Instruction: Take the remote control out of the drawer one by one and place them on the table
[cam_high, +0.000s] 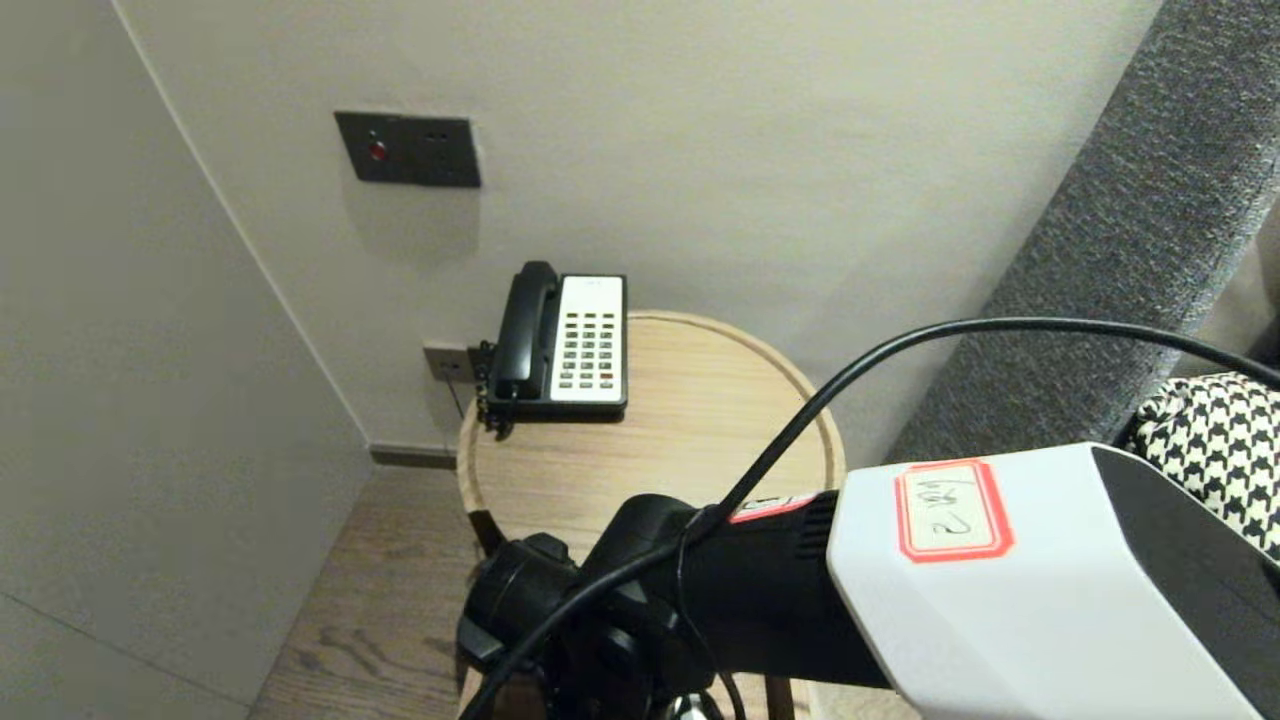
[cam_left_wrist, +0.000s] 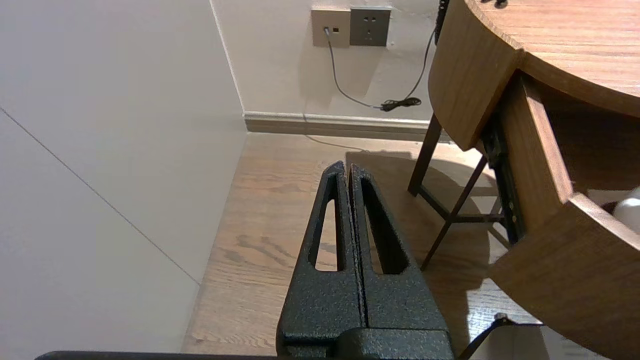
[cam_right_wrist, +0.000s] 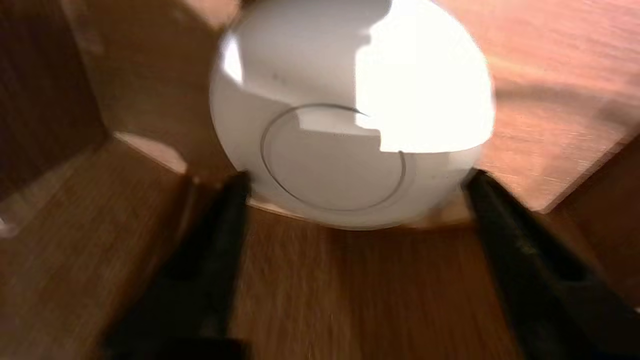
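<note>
A white, dome-shaped object (cam_right_wrist: 350, 100) lies inside the open wooden drawer (cam_left_wrist: 560, 280) of a round side table (cam_high: 700, 420); a sliver of the white object (cam_left_wrist: 627, 207) shows over the drawer front. My right gripper (cam_right_wrist: 357, 177) reaches down into the drawer, its black fingers (cam_right_wrist: 220, 240) spread wide with one tip at each flank of the object. I cannot see whether the tips press on it. In the head view my right arm (cam_high: 900, 580) covers the drawer and hides the gripper. My left gripper (cam_left_wrist: 348, 167) hangs parked over the floor beside the table, shut and empty.
A black-and-white desk phone (cam_high: 565, 340) sits at the table's back left. Wall sockets (cam_left_wrist: 350, 26) with a cable are low on the wall. A grey upholstered panel (cam_high: 1130, 230) and a houndstooth cushion (cam_high: 1215, 440) stand to the right. A wall (cam_high: 150, 400) closes the left side.
</note>
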